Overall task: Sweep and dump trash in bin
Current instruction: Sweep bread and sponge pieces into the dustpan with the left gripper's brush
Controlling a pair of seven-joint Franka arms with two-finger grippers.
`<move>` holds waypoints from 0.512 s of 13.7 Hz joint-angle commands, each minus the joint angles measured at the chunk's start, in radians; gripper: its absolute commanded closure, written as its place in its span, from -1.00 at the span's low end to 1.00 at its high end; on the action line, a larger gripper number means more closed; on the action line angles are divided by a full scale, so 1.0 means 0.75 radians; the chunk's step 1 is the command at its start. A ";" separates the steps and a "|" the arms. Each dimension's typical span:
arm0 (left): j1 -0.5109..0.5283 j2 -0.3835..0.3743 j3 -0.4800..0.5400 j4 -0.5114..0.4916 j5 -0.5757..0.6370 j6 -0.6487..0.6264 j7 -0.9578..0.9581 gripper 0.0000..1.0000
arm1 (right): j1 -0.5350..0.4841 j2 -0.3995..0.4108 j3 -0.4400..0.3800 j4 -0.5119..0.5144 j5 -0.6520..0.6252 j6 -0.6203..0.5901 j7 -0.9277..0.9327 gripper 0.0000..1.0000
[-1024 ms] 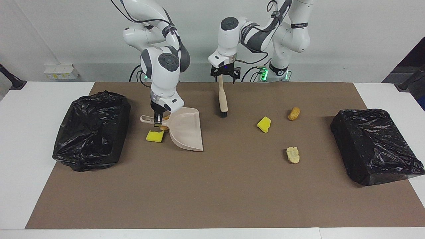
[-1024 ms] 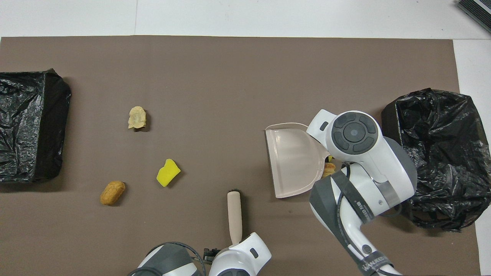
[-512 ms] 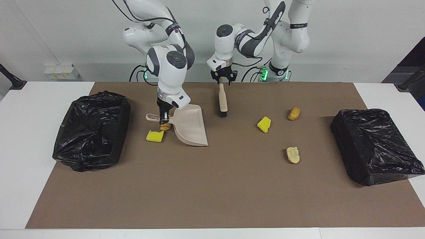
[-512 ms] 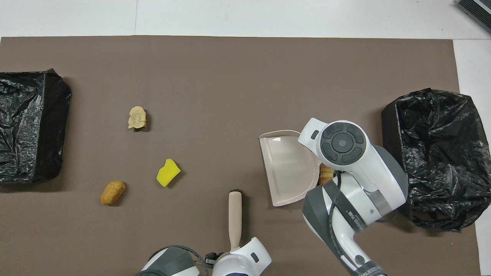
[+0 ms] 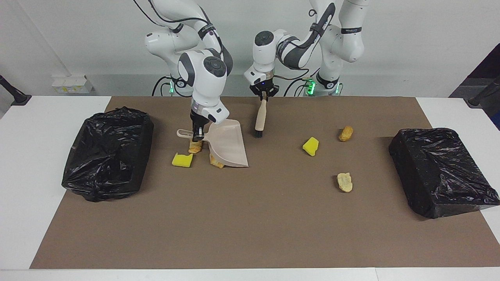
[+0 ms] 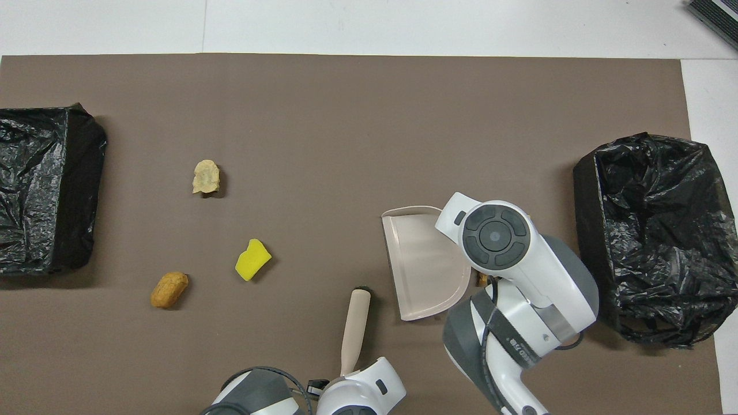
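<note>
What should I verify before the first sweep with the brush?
1. Left gripper shut on the brush: ok.
2. Right gripper shut on the dustpan handle: ok.
3. Dustpan lip flat on the mat: cannot tell; the pan looks tilted.
4. Trash clear of the pan's underside: not ok; one pastry bit lies at its edge, another under the handle.
5. Yellow sponge lies unobstructed, toward the left arm's end: ok.
6. Bin open beside the dustpan: ok.

White worktop (image 5: 23, 164) carried large brown mat (image 5: 250, 218). Plain pale wall (image 5: 410, 47) rose at robots' end. White socket box (image 5: 72, 84) sat low on wall. Lighting was even, shadows soft.
</note>
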 commanded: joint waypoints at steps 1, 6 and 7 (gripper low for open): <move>0.133 -0.040 0.030 0.098 0.002 -0.256 0.137 1.00 | 0.045 -0.003 0.005 0.006 0.014 0.000 0.111 1.00; 0.512 -0.115 0.028 0.140 0.129 -0.477 0.137 1.00 | 0.112 0.051 0.005 0.059 0.123 0.010 0.303 1.00; 0.573 -0.158 0.028 0.134 0.129 -0.549 0.135 1.00 | 0.129 0.077 0.005 0.085 0.125 0.012 0.354 1.00</move>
